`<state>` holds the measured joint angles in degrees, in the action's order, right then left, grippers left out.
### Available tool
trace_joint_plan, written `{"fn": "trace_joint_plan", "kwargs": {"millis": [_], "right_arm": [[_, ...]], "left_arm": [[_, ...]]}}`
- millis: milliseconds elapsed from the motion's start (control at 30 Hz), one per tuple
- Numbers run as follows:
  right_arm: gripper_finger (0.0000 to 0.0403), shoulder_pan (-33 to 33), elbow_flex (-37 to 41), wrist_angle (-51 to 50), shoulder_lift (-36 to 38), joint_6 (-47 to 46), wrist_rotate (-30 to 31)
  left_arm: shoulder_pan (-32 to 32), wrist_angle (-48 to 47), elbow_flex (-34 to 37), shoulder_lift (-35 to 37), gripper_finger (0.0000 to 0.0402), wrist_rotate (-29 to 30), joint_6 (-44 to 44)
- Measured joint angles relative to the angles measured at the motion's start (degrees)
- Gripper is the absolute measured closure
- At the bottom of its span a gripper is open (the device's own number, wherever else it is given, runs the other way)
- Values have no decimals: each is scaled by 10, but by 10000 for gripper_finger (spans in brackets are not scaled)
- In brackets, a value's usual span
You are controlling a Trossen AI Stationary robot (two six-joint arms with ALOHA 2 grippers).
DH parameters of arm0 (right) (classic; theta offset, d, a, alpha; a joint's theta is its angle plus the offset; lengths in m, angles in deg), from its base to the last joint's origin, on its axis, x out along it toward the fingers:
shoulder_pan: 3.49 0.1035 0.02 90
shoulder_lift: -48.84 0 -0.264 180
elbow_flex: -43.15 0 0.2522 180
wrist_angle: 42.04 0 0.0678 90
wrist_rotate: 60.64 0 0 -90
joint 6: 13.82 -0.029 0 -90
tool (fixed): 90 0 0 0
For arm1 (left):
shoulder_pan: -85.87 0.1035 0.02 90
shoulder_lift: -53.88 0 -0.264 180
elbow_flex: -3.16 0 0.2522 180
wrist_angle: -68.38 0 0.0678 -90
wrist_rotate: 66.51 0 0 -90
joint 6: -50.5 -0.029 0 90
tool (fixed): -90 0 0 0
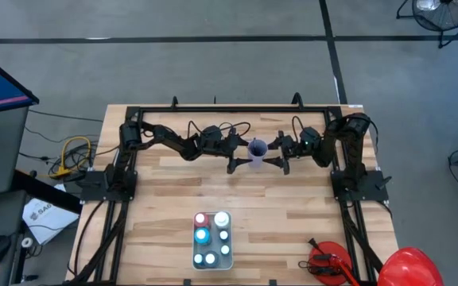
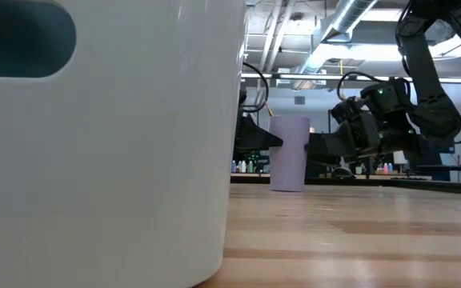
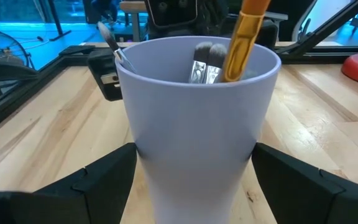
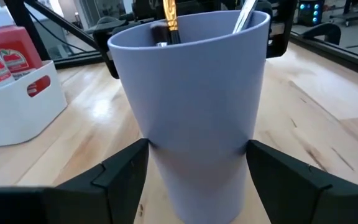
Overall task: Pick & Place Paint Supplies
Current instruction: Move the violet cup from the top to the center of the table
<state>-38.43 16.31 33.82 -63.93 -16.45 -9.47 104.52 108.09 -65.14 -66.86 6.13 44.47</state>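
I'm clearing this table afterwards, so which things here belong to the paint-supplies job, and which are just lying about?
Job:
- lavender cup holding brushes, between the left gripper and right gripper, fingers either side
- white tray of paint bottles

Lying about:
- red helmet-like thing at the table's corner
- yellow cable off the table

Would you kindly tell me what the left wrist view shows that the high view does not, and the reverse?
Only the left wrist view shows the brushes standing inside the cup, one with a yellow handle. Only the high view shows the white tray of paint bottles near the table's front edge, and the red helmet-like thing. Both show the lilac cup on the wooden table, between the left claw's fingers.
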Motion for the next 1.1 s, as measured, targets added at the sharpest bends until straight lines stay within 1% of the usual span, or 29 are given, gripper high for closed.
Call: {"fn": "trace_joint_plan", "kwargs": {"millis": [233, 433, 833, 1100], "right_arm": [[142, -1, 0, 2, 0, -19, 3], [142, 0, -1, 2, 0, -20, 28], [142, 0, 0, 3, 0, -20, 29], [142, 1, -1, 3, 0, -20, 29]], "left_arm": [[0, 0, 0, 0, 92, -2, 1], [1, 1, 0, 0, 92, 0, 1], [1, 0, 0, 0, 92, -1, 1], [0, -27, 5, -1, 92, -1, 4]]}}
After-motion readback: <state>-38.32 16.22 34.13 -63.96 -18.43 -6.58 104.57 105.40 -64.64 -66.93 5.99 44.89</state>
